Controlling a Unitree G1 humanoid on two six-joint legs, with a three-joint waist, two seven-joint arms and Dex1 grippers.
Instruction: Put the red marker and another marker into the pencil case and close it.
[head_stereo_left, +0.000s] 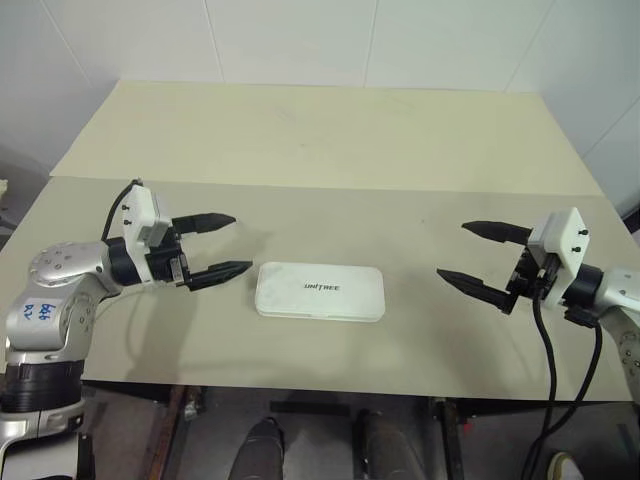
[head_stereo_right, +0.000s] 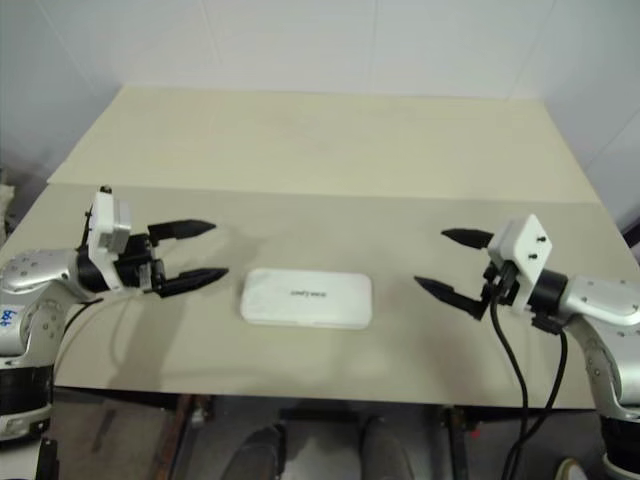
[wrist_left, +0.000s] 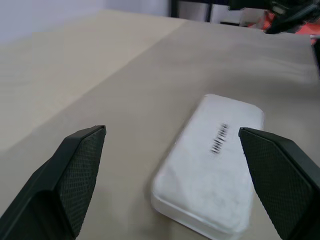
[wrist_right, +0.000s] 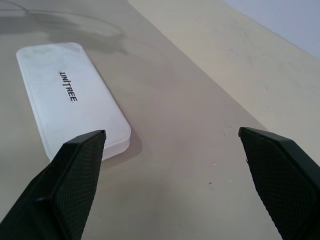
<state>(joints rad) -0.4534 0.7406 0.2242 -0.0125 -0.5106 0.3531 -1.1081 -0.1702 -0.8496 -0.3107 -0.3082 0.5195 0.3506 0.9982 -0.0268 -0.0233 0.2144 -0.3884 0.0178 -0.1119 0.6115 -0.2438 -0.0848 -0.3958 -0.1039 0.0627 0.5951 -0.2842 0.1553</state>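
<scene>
On the beige desk (head_stereo_left: 330, 150), close to its near edge and about midway between the two arms, the white pencil case (head_stereo_left: 320, 291) lay flat with its lid shut. Small dark lettering ran along the middle of the lid, and the case's long sides ran parallel to the desk's front edge. Nothing rested on top of it.

To the case's left, the left gripper (head_stereo_left: 222, 245) hung above the desk, pointing roughly level toward the case's left end. Its two black fingers (wrist_left: 80, 165) were spread wide and grasped nothing; the tip of the nearer finger sat just beside the case's left end without touching it. From the left wrist view, the case lay between and beyond the two spread fingers, one short end nearest the camera.

To the case's right, the right gripper (head_stereo_left: 470, 255) was well apart from the case, pointing back toward it. Its fingers (wrist_right: 75, 170) were likewise spread wide and empty. In the right wrist view, the case lay off to one side beyond one finger, bare desk showing in the gap between the two.

A seam crossed the desk behind the case, and a pale wall rose at the desk's far side.
</scene>
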